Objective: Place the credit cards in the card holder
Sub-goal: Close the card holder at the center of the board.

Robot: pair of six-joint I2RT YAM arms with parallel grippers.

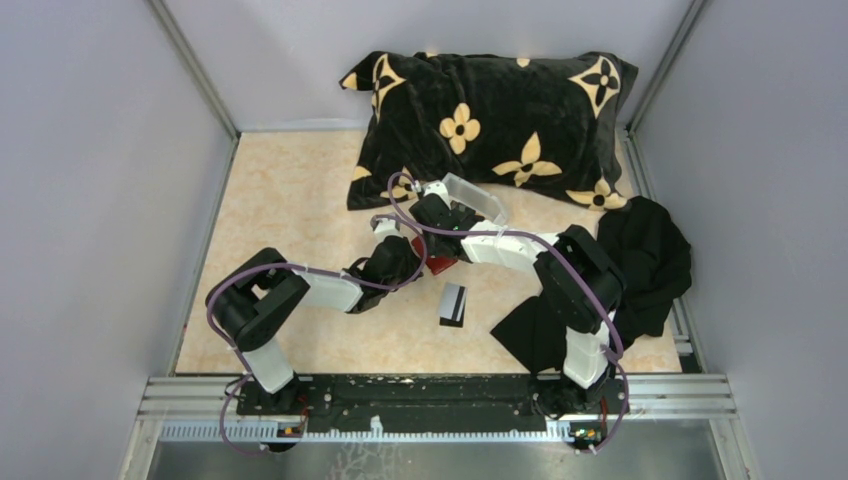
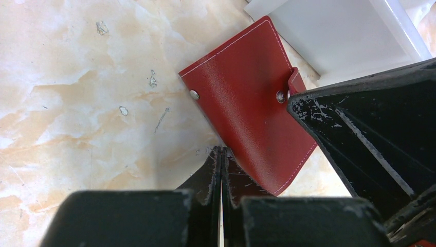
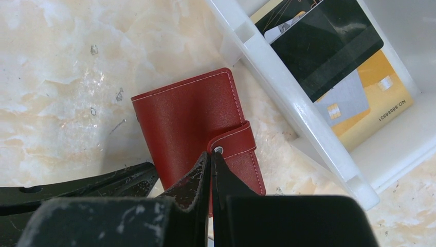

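My left gripper (image 2: 221,157) is fully closed with nothing between its fingers. Its tips sit at one edge of the holder (image 2: 247,98). My right gripper (image 3: 211,162) is also closed, with its tips at the holder's snap tab. The holder lies flat and folded near the middle of the worktop (image 1: 300,200), just beside the white tray (image 3: 288,98). Several cards (image 3: 329,51) lie in the tray. A grey card (image 1: 452,303) with a black band lies apart, toward the near edge.

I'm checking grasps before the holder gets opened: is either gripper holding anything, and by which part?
Cannot tell. The shut right gripper meets the card holder at its snap strap; the shut left gripper meets its edge.
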